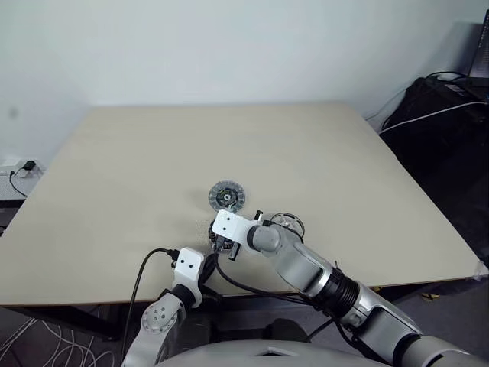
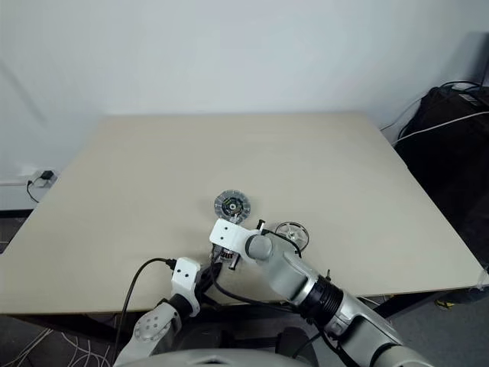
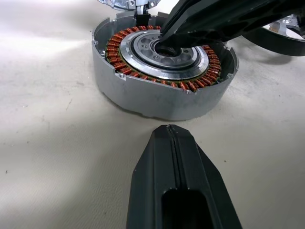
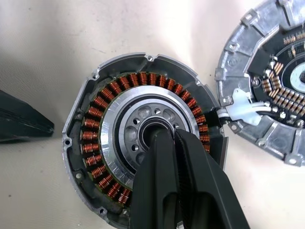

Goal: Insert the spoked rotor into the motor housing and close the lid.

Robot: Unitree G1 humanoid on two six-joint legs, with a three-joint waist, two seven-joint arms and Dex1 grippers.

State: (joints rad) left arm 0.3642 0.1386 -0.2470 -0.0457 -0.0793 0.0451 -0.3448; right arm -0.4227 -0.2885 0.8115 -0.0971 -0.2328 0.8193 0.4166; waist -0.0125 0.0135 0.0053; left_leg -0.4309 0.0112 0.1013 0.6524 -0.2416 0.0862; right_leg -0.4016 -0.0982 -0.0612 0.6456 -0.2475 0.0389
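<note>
The big pale table (image 1: 321, 168) is lying smooth and flat under everything. The right arm is reaching across it, and the right gripper (image 4: 167, 135) is pointing down into the motor housing (image 4: 143, 138). Its two black fingers are pressed together with nothing between them, and their tips are sitting in the dark hole at the middle of the housing. The housing is a round grey metal cup sitting flat on the table, with a ring of shiny copper coils going around a silver middle that has small holes in it.

The left gripper (image 3: 169, 131) is resting low, just beside the housing wall but not touching it. Its black fingers are squeezed tight together, holding nothing.

The lid (image 1: 226, 196) is lying flat just beyond the housing, a grey ribbed disc with a dark middle.

The spoked rotor (image 1: 288, 223) is lying near the right arm, a silver wheel with a dark rim.
</note>
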